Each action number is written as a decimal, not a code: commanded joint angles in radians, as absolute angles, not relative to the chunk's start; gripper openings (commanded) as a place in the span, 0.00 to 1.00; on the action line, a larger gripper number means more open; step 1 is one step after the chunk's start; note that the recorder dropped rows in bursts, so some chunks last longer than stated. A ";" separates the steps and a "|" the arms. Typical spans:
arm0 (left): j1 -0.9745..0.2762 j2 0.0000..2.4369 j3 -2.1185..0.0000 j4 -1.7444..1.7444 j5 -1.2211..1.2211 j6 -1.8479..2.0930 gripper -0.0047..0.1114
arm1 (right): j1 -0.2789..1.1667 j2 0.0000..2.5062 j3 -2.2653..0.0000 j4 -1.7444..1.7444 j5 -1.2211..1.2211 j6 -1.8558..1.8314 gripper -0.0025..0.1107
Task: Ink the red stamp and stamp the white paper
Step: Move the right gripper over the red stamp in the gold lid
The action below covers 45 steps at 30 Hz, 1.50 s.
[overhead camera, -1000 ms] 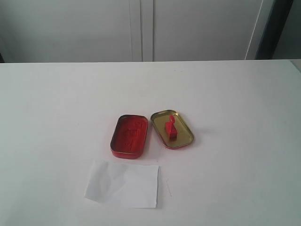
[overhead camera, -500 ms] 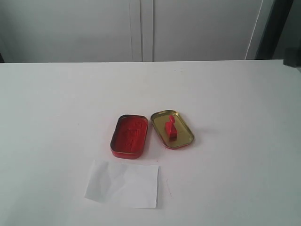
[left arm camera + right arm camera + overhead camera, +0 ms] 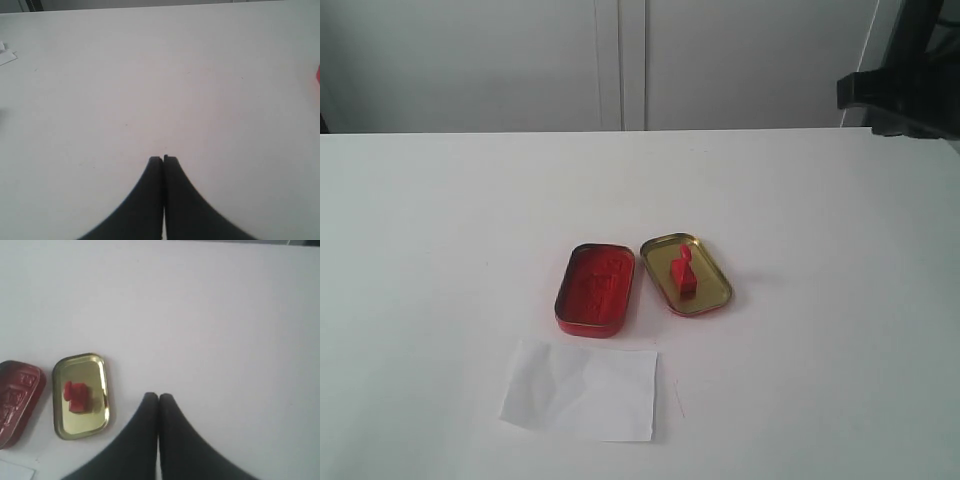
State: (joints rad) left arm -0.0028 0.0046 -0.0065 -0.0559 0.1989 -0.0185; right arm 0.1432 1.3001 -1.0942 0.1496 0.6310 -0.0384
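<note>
The red stamp [image 3: 683, 270] [image 3: 75, 396] stands inside the gold-lined tin lid [image 3: 706, 295] [image 3: 80, 425] near the table's middle. Just left of the lid lies the open red ink-pad tin [image 3: 595, 289] [image 3: 15, 402]. In front of the tin rests the white paper [image 3: 582, 391], slightly wrinkled. My right gripper [image 3: 159, 396] is shut and empty, above the table to the right of the lid; in the exterior view only a dark part of the right arm [image 3: 900, 95] shows at the upper right. My left gripper [image 3: 163, 158] is shut and empty over bare table, out of the exterior view.
The white table [image 3: 440, 220] spreads wide around the three things. Pale cabinet doors [image 3: 620, 60] stand behind its far edge. A scrap of white [image 3: 6, 54] lies at the edge of the left wrist view.
The right arm has come into the exterior view at the upper right. The stamp, tins and paper have not moved.
</note>
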 commanded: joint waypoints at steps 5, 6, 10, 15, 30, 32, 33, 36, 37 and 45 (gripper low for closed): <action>-0.002 0.000 0.000 -0.060 0.195 -0.019 0.04 | 0.271 1.451 -1.257 0.158 0.742 0.008 0.02; -0.002 0.000 0.000 -0.060 0.195 -0.019 0.04 | 0.289 1.477 -1.282 0.158 0.753 0.016 0.02; -0.002 0.000 0.000 -0.060 0.195 -0.019 0.04 | 0.334 1.562 -1.365 0.151 0.825 0.030 0.02; -0.002 0.000 0.000 -0.060 0.195 -0.019 0.04 | 0.406 1.720 -1.504 0.128 0.909 0.068 0.02; -0.002 0.000 0.000 -0.060 0.195 -0.019 0.04 | 0.503 2.102 -1.828 0.036 1.142 0.129 0.02; -0.002 0.000 0.000 -0.060 0.195 -0.019 0.04 | 0.503 2.112 -1.828 0.036 1.136 0.129 0.02; -0.002 0.000 0.000 -0.060 0.195 -0.019 0.04 | 0.503 2.114 -1.828 0.036 1.131 0.129 0.02; -0.002 0.000 0.000 -0.060 0.195 -0.019 0.04 | 0.504 2.114 -1.828 0.036 1.110 0.127 0.02; -0.002 0.000 0.000 -0.060 0.195 -0.019 0.04 | 0.504 2.114 -1.828 0.037 1.104 0.127 0.02; -0.002 0.000 0.000 -0.060 0.195 -0.019 0.04 | 0.504 2.116 -1.828 0.056 1.115 0.136 0.02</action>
State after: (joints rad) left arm -0.0028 0.0046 -0.0065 -0.0559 0.1989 -0.0185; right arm 0.5002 2.1151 -1.8216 0.0533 1.1035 0.1311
